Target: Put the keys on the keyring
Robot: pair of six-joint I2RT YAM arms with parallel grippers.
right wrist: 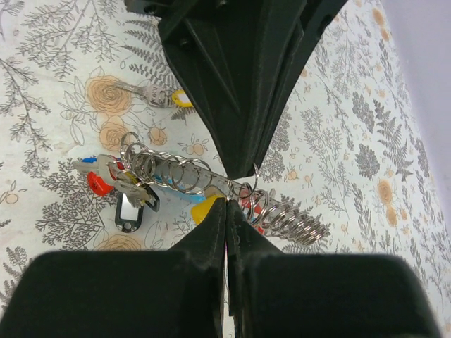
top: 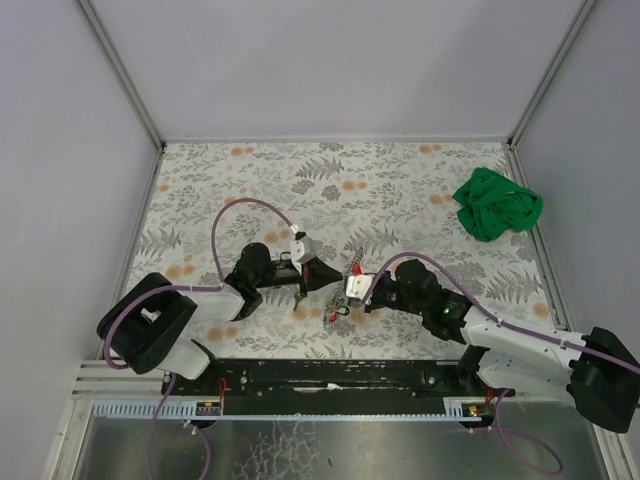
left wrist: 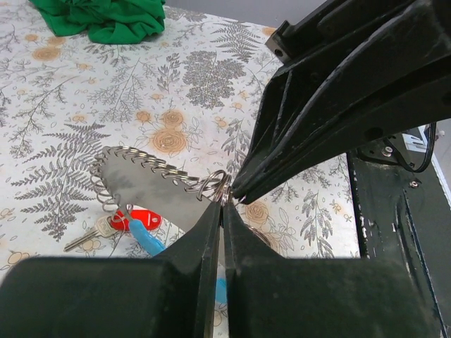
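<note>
Right wrist view: two grippers, left (left wrist: 224, 203) and right (right wrist: 227, 203), jaws fully closed, tips meeting at one ring-strung metal plate (left wrist: 141, 186), grip unclear; one yellow-capped key (right wrist: 173, 97).

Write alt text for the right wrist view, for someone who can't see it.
Two shut black grippers meet tip to tip mid-frame, the right gripper from below and the left gripper from above, at a small ring by a long wire coil. A bunch of keys sits at its left end; a yellow-capped key lies apart, on a floral tablecloth.
</note>
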